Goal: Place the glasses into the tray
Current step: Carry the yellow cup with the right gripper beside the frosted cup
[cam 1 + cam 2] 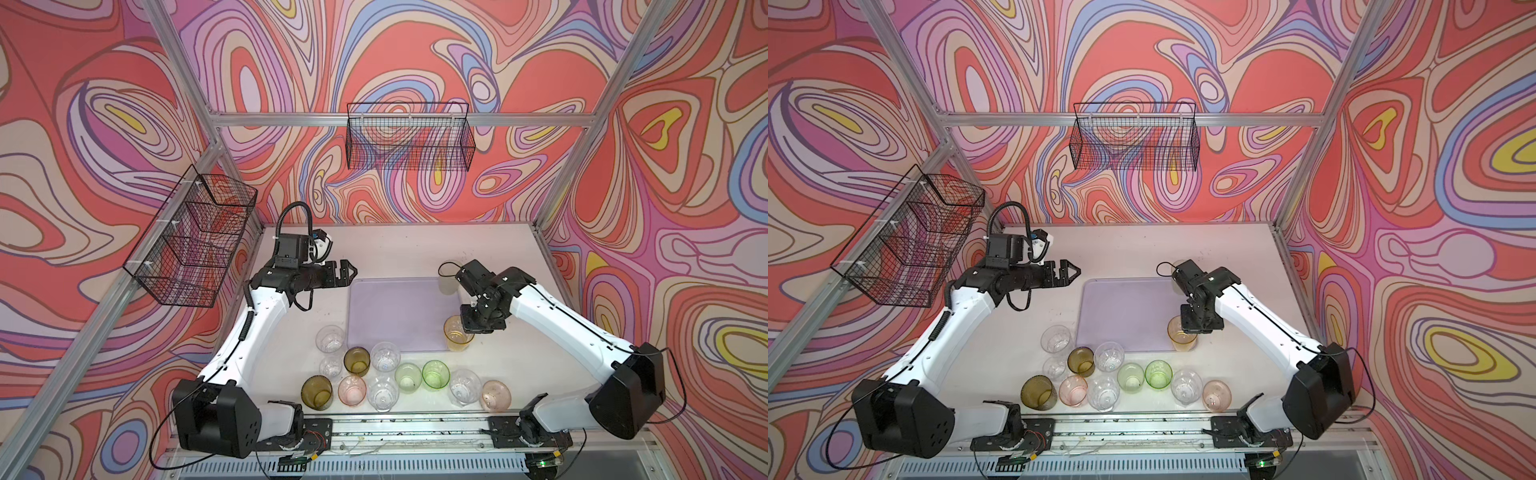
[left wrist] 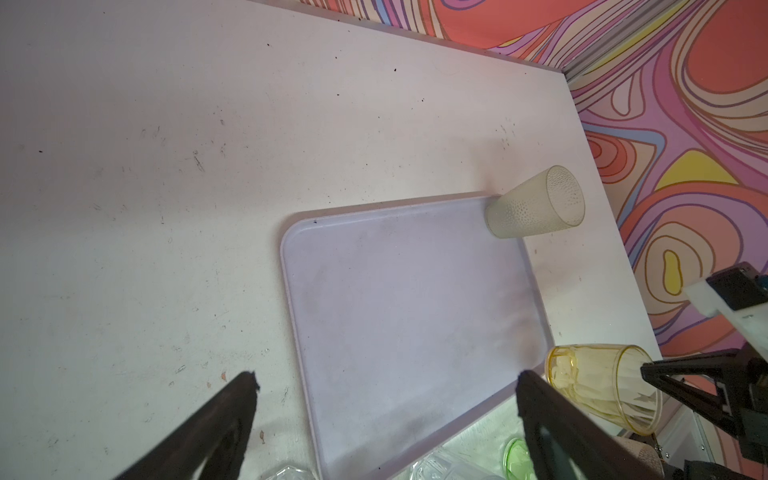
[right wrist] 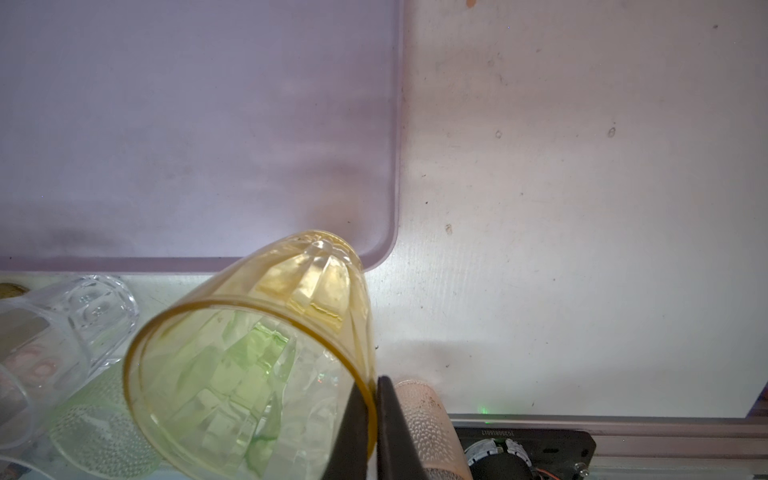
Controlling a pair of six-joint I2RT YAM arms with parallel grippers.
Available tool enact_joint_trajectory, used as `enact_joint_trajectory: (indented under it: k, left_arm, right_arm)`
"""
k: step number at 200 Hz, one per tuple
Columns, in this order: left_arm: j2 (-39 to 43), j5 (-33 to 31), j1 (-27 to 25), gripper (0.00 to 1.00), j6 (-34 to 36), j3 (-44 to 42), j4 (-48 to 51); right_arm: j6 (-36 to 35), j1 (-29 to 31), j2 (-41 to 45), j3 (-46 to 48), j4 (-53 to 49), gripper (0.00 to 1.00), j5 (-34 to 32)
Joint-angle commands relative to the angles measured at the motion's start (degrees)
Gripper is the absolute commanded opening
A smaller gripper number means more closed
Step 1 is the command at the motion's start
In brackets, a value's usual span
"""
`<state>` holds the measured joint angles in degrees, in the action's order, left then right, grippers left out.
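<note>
Early going: the lilac tray (image 1: 399,307) at mid-frame was nearly bare, while eleven glasses (image 1: 382,392) stood on the surface at lower centre. The right gripper (image 3: 372,399) pinched the rim of a yellow glass (image 1: 455,338) at the tray's lower-right corner, with the mouth up and the long axis near vertical. A tall pale glass (image 2: 536,208) stood at the tray's upper-right corner, possibly inside the rim. The left gripper (image 1: 349,274) hung wide open and empty at the upper left of the tray.

Robotics lab test cell: a scuffed white table (image 1: 395,249) is sitting inside an aluminium frame (image 1: 291,119); swirl-printed wall panels (image 1: 415,54) are enclosing the table on three sides; two black wire baskets (image 1: 409,137) are hanging above the table's far and left edges; two white-and-black robot arms (image 1: 257,328) are standing on a rail (image 1: 407,428) along the table's near edge.
</note>
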<state>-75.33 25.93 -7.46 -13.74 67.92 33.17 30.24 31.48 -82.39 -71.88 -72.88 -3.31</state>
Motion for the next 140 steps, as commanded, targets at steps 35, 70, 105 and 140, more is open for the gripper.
enact_joint_trajectory:
  k: [35, 70, 105, 140]
  left_arm:
    - [0.3, 0.6, 0.3, 1.0, -0.1, -0.6, -0.5]
    - [0.4, 0.5, 0.3, 1.0, 0.0, -0.6, -0.5]
    - [0.2, 0.6, 0.3, 1.0, -0.1, -0.5, -0.5]
    - [0.3, 0.5, 0.3, 1.0, 0.0, -0.6, -0.4]
  right_arm:
    - [-1.6, -2.0, -4.0, -5.2, -0.9, 0.0, -2.0]
    - [-3.0, -4.9, -5.8, -5.8, 1.2, 0.0, -0.7]
    - [-4.3, -7.7, -7.4, -6.8, 3.8, 0.0, 1.6]
    - [-5.4, -9.0, -9.4, -7.8, 5.4, 0.0, 2.4]
